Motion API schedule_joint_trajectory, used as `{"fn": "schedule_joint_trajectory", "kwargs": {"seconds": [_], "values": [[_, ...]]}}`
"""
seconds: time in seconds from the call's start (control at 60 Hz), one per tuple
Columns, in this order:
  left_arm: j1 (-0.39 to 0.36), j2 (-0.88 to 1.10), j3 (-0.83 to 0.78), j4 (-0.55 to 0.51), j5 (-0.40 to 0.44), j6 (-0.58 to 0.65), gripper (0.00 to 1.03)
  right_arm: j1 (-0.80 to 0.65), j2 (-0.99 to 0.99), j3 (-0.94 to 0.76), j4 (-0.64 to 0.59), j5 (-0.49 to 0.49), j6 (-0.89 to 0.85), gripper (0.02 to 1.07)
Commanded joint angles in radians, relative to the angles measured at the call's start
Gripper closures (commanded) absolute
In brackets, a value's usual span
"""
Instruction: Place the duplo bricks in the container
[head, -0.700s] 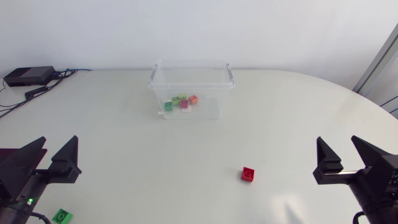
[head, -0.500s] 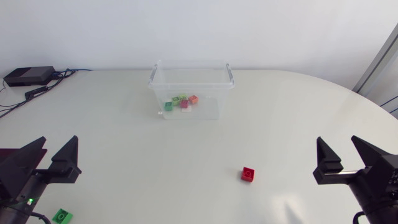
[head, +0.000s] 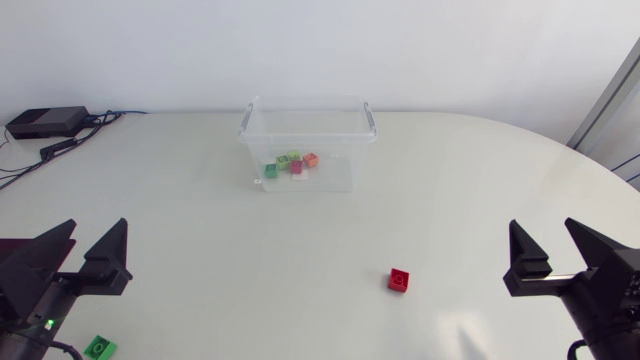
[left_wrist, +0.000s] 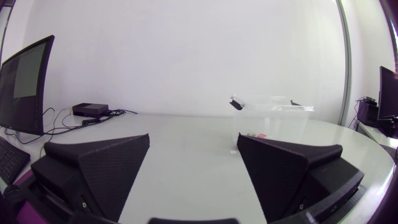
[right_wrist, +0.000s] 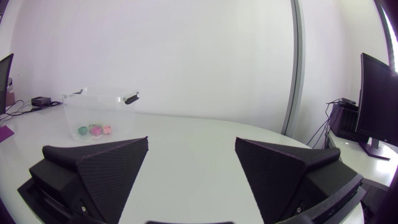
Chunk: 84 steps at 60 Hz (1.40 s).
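**Head view.**
- Clear plastic container: at the far middle of the white table. It holds five duplo bricks, green, two lime, pink and orange, bunched on its floor.
- Red duplo brick: loose on the table on my right arm's side, well apart from the container.
- Green duplo brick: at the near edge, just beside my left arm.
- Left gripper: fingers spread wide, nothing between them.
- Right gripper: likewise spread and holding nothing.
- Black box: far left corner, with cables attached.

**Left wrist view.**
- I see the gripper's two wedges parted over bare table.
- The container is well ahead, toward the right finger.

**Right wrist view.**
- I see the fingers apart with bare table between them.
- The container is far ahead beyond the left finger, with coloured bricks visible through its wall.
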Motion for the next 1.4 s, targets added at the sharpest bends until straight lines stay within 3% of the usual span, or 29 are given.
{"fn": "schedule_joint_trajectory", "kwargs": {"seconds": [0.0,0.217,0.5,0.733,0.933,1.217,1.383], "values": [[-0.007,-0.014,-0.014,0.004,-0.004,-0.008,0.04,0.006,-0.005,-0.021,0.011,-0.003,0.013,0.06],[-0.018,0.003,0.107,-0.074,-0.003,-0.008,0.04,0.014,-0.007,-0.018,0.015,-0.006,0.008,0.06],[-0.010,0.236,0.313,-0.189,-0.004,-0.006,0.05,0.014,-0.004,0.033,0.011,-0.014,0.008,0.06],[-0.014,0.516,0.571,-0.468,-0.004,0.002,0.09,0.038,0.142,0.135,0.002,-0.024,0.008,0.06],[-0.053,0.746,0.755,-0.684,0.017,0.253,0.12,0.048,0.308,0.246,-0.043,-0.037,0.011,0.06],[-0.033,1.034,0.923,-0.965,0.017,0.255,0.11,0.064,0.446,0.318,-0.064,-0.037,0.039,0.06],[-0.014,1.111,0.931,-1.063,0.013,0.253,0.10,0.061,0.561,0.353,-0.069,-0.052,0.060,0.06]]}}
